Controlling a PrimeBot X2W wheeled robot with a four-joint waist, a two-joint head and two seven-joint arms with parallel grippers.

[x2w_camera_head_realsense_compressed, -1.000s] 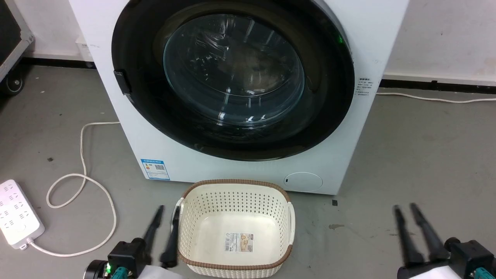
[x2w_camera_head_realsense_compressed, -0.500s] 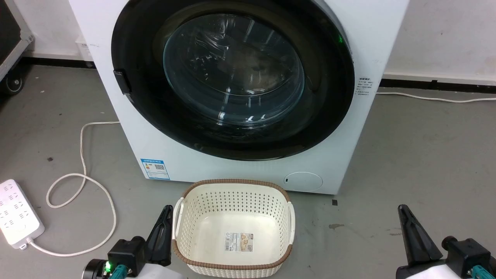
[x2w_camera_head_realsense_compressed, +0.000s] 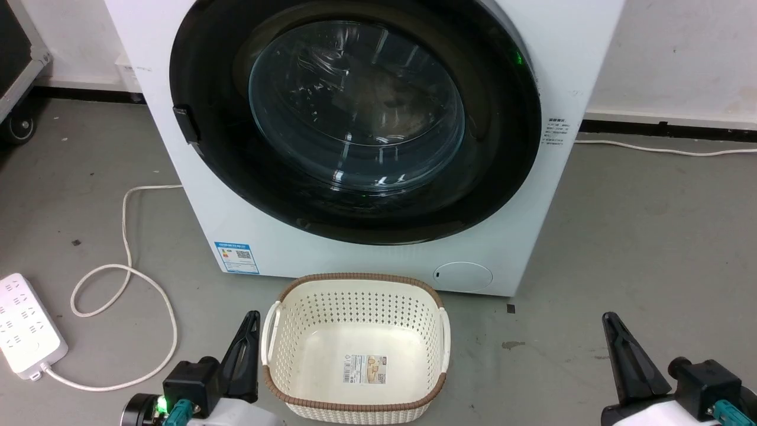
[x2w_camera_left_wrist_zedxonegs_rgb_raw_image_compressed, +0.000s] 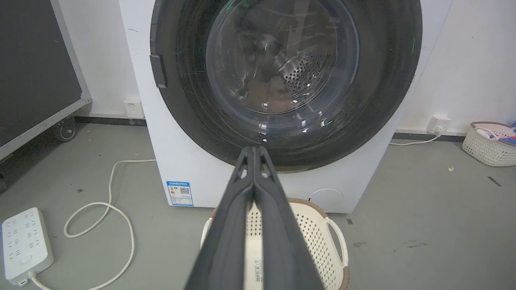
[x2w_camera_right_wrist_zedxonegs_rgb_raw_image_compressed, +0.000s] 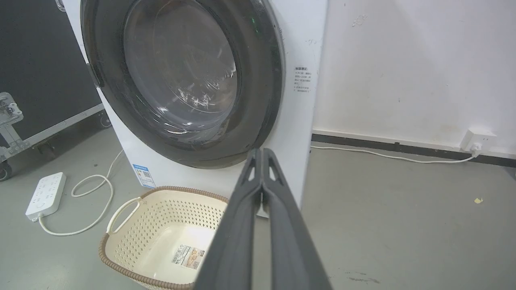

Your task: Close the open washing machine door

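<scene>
Door looks shut, both my hands low and idle.
My left hand (x2w_camera_head_realsense_compressed: 253, 317) sits at 7 o'clock, fingers pressed together on nothing, just beside the basket (x2w_camera_head_realsense_compressed: 361, 276) at 6. The washing machine door (x2w_camera_head_realsense_compressed: 355, 118) fills 12 o'clock, its black frame flush against the white washing machine (x2w_camera_head_realsense_compressed: 366, 260), so I judge the closing done. My right hand (x2w_camera_head_realsense_compressed: 609, 319), at 5 o'clock, is likewise pinched together and empty.

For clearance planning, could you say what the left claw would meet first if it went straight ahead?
Likely the lower black frame of the washing machine door; the left claw seems aimed above the basket, though depth is unclear.
</scene>
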